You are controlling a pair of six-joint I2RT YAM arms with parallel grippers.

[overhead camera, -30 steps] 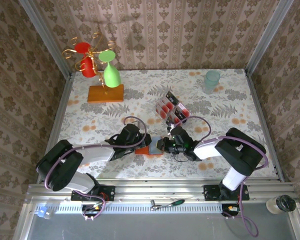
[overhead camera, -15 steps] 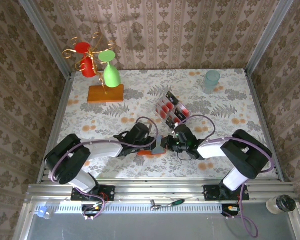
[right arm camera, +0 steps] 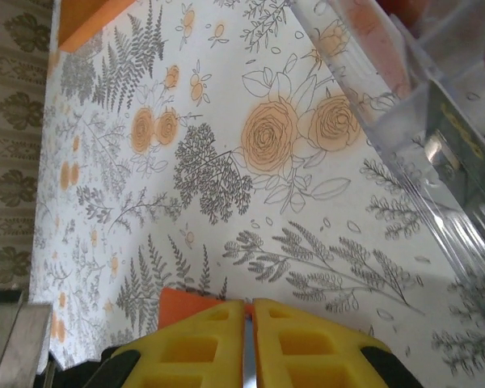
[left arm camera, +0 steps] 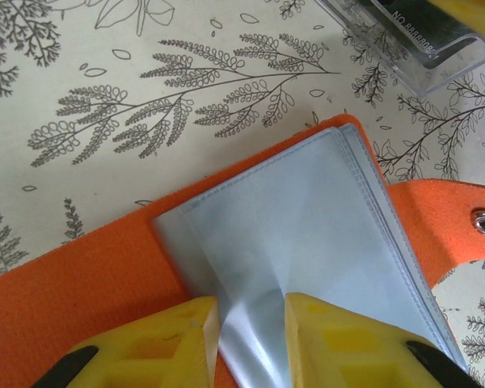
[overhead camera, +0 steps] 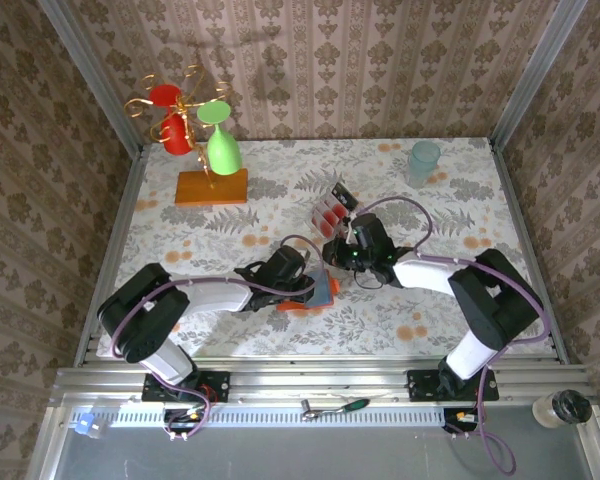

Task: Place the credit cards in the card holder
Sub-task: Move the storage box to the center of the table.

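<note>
With the card holder (left arm camera: 307,210) open at 6 o'clock on the desk (overhead camera: 460,290), our left jaws are closing on its grey sleeve; our nearly closed right jaws should next fetch credit cards (overhead camera: 330,212) at 1 o'clock.

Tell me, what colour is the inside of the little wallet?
The wallet is grey inside, orange outside. The left wrist view shows it best.

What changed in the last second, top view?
The right gripper pulled back from the card holder, moving away from the arm bases toward the clear tray of credit cards, and its jaws are nearly shut. The left gripper slid right over the holder and is closing onto its grey sleeves. The tray, the orange-based stand and the teal cup stayed put.
</note>
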